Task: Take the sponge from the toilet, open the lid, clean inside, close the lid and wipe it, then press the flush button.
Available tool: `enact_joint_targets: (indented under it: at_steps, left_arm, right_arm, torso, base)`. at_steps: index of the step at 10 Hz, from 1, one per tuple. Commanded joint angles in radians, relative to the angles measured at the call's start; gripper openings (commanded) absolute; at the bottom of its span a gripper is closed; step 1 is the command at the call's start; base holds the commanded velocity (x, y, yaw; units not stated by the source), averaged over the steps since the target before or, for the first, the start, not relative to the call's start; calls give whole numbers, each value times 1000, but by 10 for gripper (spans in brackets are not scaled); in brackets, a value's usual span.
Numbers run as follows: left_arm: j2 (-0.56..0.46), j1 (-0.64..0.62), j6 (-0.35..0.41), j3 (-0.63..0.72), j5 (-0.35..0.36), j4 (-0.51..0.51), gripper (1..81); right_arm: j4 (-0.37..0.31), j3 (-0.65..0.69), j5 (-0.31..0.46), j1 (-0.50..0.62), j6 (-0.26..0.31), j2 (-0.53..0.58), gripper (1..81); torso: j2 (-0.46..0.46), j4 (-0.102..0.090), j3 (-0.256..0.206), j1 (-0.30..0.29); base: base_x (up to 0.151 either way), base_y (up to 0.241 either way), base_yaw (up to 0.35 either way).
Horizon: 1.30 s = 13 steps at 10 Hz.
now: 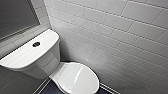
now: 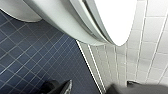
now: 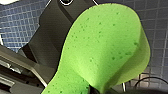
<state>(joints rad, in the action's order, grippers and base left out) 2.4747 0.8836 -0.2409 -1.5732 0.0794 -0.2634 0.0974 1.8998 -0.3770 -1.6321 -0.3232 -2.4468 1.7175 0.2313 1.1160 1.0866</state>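
Note:
The white toilet (image 1: 75, 77) stands against the tiled wall with its lid (image 1: 78, 75) down. The dark round flush button (image 1: 36, 44) sits in the middle of the tank top (image 1: 27, 51). In the right wrist view the bright green sponge (image 3: 105, 47) looms large over the blue floor, pinched at its lower end by my right gripper (image 3: 93, 90), which is shut on it. In the left wrist view the toilet's bowl and lid edge (image 2: 82, 22) hang close above, and my left gripper (image 2: 95, 88) stands open with nothing between its dark fingers (image 2: 61, 87).
White wall tiles (image 1: 120, 35) run close along the toilet's right side. A dark framed panel (image 1: 15, 17) is behind the tank. Dark blue floor tiles (image 2: 32, 55) surround the base, with a white skirting strip (image 2: 90, 65) at the wall.

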Motion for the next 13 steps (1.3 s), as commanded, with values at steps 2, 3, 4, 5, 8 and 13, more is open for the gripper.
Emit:
enact_joint_targets:
  at_steps: [2, 3, 4, 5, 8, 13]
  left_arm:
    - [24, -100, -5, 33, -55, -7, 811]
    - [29, -104, -11, 38, -55, -8, 811]
    - [31, -104, -35, 44, -56, -10, 811]
    - [47, -105, -41, 47, -58, -8, 811]
    - [63, -120, -44, 48, -52, -8, 811]
    - [90, -133, -115, -10, 69, -8, 811]
  right_arm:
    - [22, 126, 67, -113, 4, -80, 10]
    - [22, 140, 69, -118, 6, -98, 10]
    - [24, 162, 69, -121, 6, -123, 10]
    - [24, 169, 92, -116, 6, -137, 10]
    - [24, 208, 109, -121, 6, -165, 10]
    - [24, 218, 109, -134, 6, -163, 10]
  torso:
    - [0, 0, 0, 0]
    - [0, 0, 0, 0]
    - [0, 0, 0, 0]
    - [0, 0, 0, 0]
    - [0, 0, 0, 0]
    - [0, 0, 0, 0]
  base:
    - [0, 0, 0]
    - [0, 0, 0]
    - [0, 0, 0]
    - [0, 0, 0]
    - [0, 0, 0]
    - [0, 0, 0]
